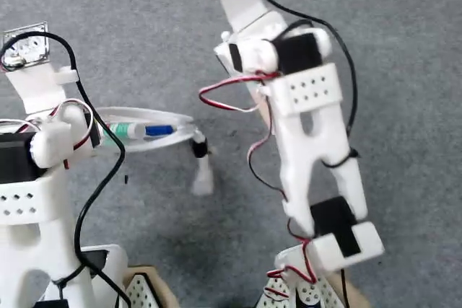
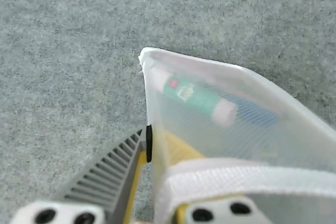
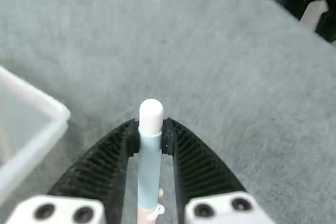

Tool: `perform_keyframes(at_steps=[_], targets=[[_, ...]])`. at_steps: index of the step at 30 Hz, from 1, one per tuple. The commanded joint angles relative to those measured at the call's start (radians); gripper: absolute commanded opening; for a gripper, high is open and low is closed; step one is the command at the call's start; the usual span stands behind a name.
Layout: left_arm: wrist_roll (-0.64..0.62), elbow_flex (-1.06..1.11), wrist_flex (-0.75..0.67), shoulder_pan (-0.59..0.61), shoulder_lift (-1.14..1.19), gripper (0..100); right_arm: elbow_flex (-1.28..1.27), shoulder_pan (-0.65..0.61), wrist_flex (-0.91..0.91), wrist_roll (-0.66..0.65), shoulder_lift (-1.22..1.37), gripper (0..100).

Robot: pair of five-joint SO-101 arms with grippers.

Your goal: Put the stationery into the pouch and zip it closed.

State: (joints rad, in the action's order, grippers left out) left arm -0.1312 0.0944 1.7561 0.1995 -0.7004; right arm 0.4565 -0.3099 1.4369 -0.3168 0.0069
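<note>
The left jaws are closed on one end of the clear pouch point(image 2: 252, 140), which sits at the left of the desk point(image 1: 144, 34) with a green-and-white glue stick and a blue item point(image 1: 141, 131) inside. The right jaws are clamped around a pale blue pen point(image 3: 149, 156) with a white cap, near a corner of the pouch.

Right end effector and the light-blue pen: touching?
Touching. The right wrist view shows the right end effector with both fingers pressed against the pen just below its white cap.

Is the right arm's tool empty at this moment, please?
No, the right tool is shut on a pale blue pen with a white cap, held upright between its black fingers.
</note>
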Motion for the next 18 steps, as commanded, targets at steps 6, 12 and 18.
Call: perform_keyframes(at_steps=[6,12,18], targets=[[-0.029,0.054,0.002,-0.005,-0.026,3,0.007,-0.046,-0.114,0.120,-0.166,1.2],[-0.032,0.061,-0.021,0.025,0.028,3,0.008,-0.124,-0.215,0.170,-0.242,1.2],[-0.060,0.019,-0.021,0.102,0.146,3,0.004,-0.207,-0.299,0.181,-0.318,1.2]])
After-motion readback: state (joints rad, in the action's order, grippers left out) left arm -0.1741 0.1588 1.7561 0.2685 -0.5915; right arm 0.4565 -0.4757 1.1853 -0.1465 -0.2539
